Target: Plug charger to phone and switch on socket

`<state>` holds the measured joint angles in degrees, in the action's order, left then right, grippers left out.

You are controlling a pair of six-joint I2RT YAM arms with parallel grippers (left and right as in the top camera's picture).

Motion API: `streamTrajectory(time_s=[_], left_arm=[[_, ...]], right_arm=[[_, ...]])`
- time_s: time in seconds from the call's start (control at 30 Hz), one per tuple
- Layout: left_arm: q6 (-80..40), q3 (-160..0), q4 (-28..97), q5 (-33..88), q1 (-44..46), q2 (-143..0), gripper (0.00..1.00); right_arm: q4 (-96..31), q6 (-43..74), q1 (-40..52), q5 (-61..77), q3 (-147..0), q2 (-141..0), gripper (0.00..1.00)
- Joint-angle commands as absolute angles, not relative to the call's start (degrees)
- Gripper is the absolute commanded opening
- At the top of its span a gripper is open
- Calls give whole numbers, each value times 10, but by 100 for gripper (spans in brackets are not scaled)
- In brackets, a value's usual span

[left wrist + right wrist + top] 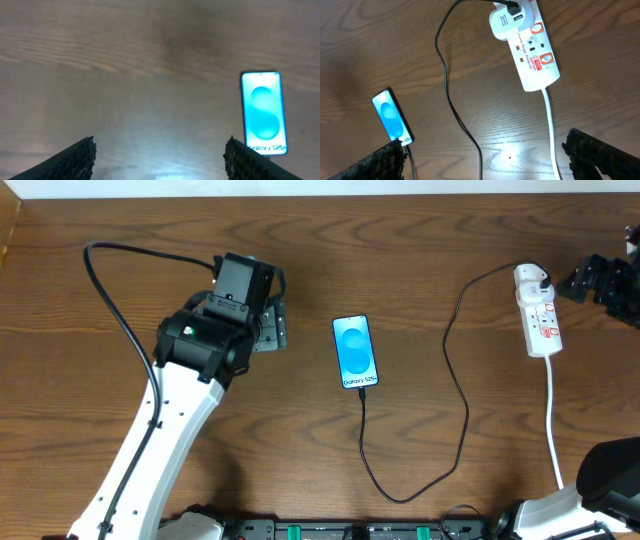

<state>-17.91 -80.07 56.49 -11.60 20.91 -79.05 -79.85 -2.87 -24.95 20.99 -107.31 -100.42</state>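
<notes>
Left gripper (160, 156): jaws wide apart, nothing between them. It hangs over bare table (420, 240), left of the phone and apart from it.

Phone (355, 352): lies flat, screen up and lit, near table centre, long axis running away from the robot. Judged light, slim and glass-faced, so it is likely to slide on the wood if pushed end-on. Best taken or braced across its two long edges, keeping off the screen.

Charger (462, 380): the thin black cable runs from the phone's near end, loops towards the table's front edge, then climbs to the white plug (530, 280) at the socket's far end. The plug tip (362, 392) meets the phone's lower edge. It may already be seated, but the overhead view is too coarse to confirm. The cable is limp and offers no purchase for pushing. The only useful hold is the short stiff body just behind the tip.

Socket (538, 320): white strip at the right, white cord (552, 410) trailing towards the front. Judged light enough to shift under a sideways shove. The red-ringed switch (536, 29) beside the plug should take a straight downward press.

Right gripper (482, 155): jaws spread fully, empty, above the table near the socket, touching nothing.
</notes>
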Motion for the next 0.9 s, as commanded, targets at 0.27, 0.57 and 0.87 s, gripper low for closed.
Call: streamTrajectory(time_s=[0.27,0.57,0.87], left_arm=[[-171,-559,423,-183,208,-595,82],[-171,-292,101,-192,208,-397,83],[-118,-69,-262,-190,199,-243,82]], right_arm=[[-799,-22,-249,213,-1079,-995,99],[-799,-22,-249,213,-1079,-995,99],[-799,-22,-249,213,-1079,-995,99]])
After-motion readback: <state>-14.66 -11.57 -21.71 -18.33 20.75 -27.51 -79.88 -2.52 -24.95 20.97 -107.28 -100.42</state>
